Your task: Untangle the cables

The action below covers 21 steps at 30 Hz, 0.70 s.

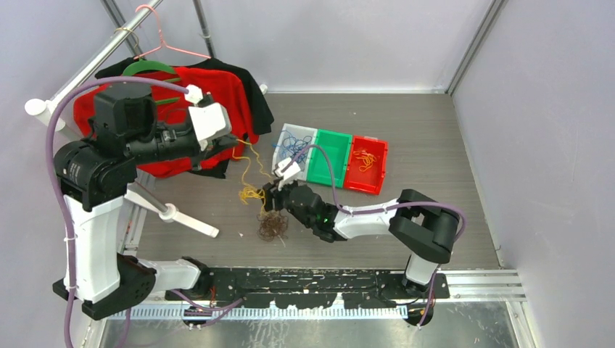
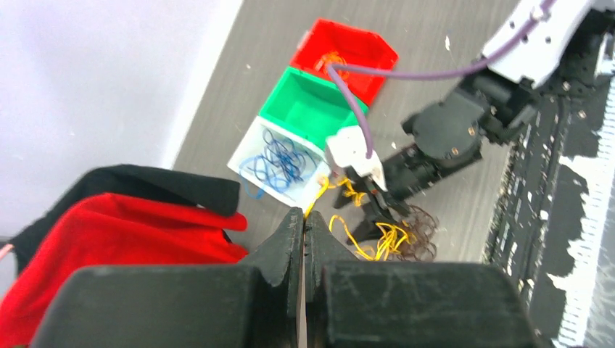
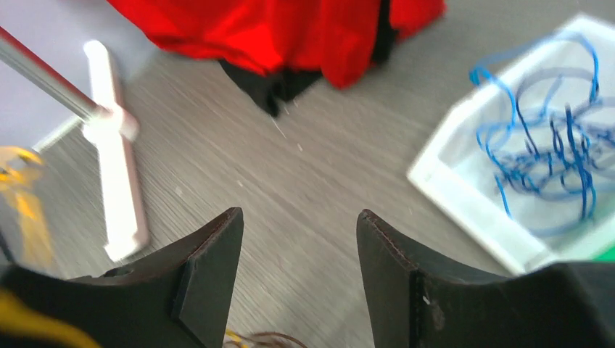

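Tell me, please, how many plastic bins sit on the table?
3, in a row: white plastic bin with blue wires leftmost, green plastic bin in the middle, red plastic bin with orange wires rightmost. None seems hidden.

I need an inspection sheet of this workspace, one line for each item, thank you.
Surface: grey table, small pale specks.
Job's things: yellow strand rising from yellow clump; brown clump beside; blue cables in white bin; orange cables in red bin.
Clutter: green bin.
Grippers: left pincer shut on yellow strand; right pincer open at the clumps.
Cables: purple cables along arms.
Surroundings: red and black clothes on rack; pale walls.
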Available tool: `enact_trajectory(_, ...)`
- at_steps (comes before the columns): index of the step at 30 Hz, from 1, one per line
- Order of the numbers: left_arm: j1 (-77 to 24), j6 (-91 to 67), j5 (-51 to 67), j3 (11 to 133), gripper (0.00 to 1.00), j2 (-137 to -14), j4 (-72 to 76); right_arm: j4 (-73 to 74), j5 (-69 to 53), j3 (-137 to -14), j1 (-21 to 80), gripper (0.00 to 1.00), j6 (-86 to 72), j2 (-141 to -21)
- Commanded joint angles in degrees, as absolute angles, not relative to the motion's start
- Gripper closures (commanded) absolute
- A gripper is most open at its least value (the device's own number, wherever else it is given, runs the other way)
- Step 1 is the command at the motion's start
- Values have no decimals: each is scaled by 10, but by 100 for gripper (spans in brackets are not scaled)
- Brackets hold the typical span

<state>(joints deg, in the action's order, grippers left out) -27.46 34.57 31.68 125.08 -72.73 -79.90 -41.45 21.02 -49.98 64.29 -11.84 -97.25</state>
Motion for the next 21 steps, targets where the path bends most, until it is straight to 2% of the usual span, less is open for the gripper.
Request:
enact_trajectory(1,-279,303,323,1270,100,-712,-656,-510,259,-436,643,37,-147,-977)
enact_trajectory(14,-279,295,223,1276,100,-704,-393,-561,303,-327,643,39,-168,-1012)
enact_trajectory(17,-278,302,239,1296,100,-716,-413,-558,306,-316,643,38,-148,-977)
enact_trajectory(21,-278,292,250,1283,100,-709,-405,-503,290,-323,637,31,-105,-860)
